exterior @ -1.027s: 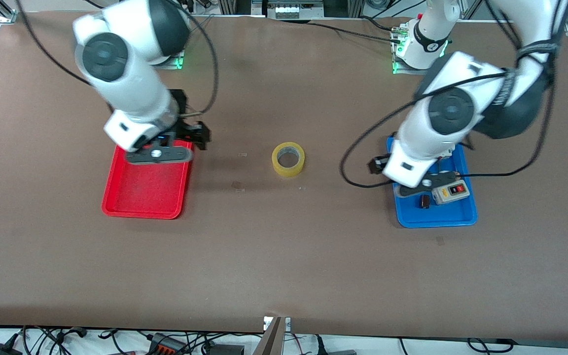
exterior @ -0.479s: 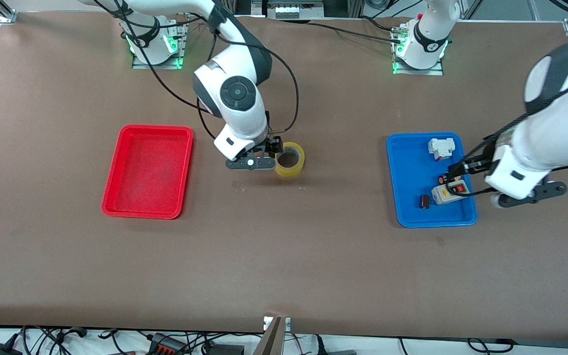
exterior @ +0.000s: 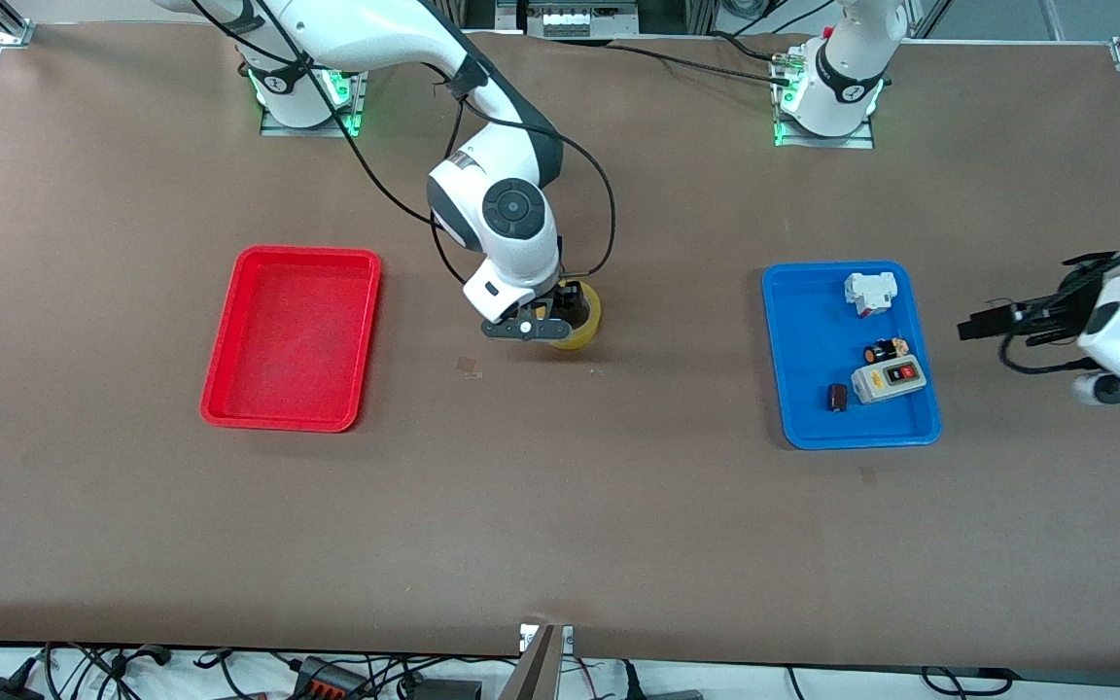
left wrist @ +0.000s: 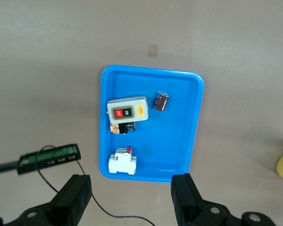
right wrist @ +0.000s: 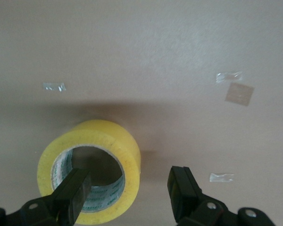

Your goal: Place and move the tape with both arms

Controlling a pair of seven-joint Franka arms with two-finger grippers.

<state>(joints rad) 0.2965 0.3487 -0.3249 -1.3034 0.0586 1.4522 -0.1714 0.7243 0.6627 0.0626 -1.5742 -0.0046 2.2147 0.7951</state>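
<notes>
Yellowish translucent tape [right wrist: 89, 169] ring lies flat; right gripper [right wrist: 129, 197] and left gripper [left wrist: 132, 200] fingers apart.

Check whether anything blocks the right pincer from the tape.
Nothing visible does. The right pincer hangs open directly over the tape, one finger above the hole, the other outside the wall toward the bare table. The left pincer waits open above the blue tray.

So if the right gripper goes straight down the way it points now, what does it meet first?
Probably the tape: the open right gripper straddles one wall of it, one finger over the hole. Depth is unclear.
</notes>
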